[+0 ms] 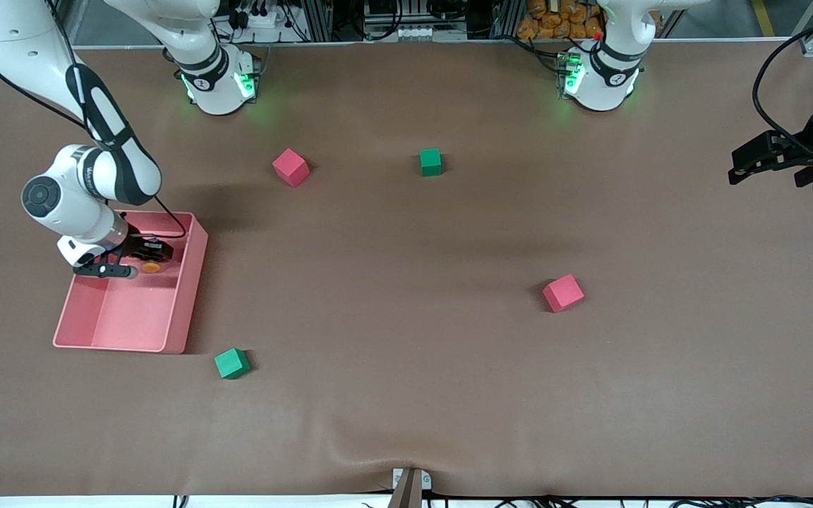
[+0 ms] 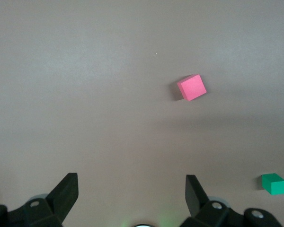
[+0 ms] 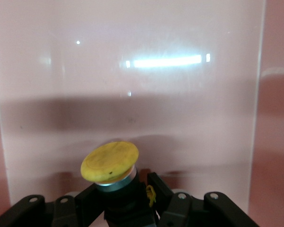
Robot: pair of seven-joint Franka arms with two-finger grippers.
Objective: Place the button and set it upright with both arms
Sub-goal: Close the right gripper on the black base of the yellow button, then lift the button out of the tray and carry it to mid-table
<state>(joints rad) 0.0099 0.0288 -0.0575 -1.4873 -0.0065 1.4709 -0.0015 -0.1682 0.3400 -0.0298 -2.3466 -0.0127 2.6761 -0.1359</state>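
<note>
Pink plastic walls of a bin [image 1: 191, 282] frame the work in the front view: the right claw [image 1: 144, 255] is down inside the bin at the right arm's end of the bench [image 1: 406, 395], and the orange cap of the button [image 1: 151, 267] shows just beside its tips. The left claw [image 1: 759, 161] waits up over the left arm's end of the bench, well apart from the bin. Two red cubes [image 1: 563, 293] and two green cubes [image 1: 231, 363] lie scattered on the bare bench between the arms.

From the left wrist view, the left claw [image 2: 131, 191] is released, its fingers [image 2: 66, 189] spread wide over bare bench, with a red cube [image 2: 192, 87] and a green cube [image 2: 273, 184] below it.

From the right wrist view, the right claw [image 3: 128, 203] is clenched on the button's black body, with the button [image 3: 110, 161] held cap outward and tilted above the bin floor [image 3: 132, 94].

The step in hand looks like lifting the button out of the bin. To do it well, the right arm should rise straight until the cap clears the bin wall, keep the grip firm on the blocky body rather than the cap, and carry it to an open patch away from the cubes, where the left claw can steady it while it is stood up.
</note>
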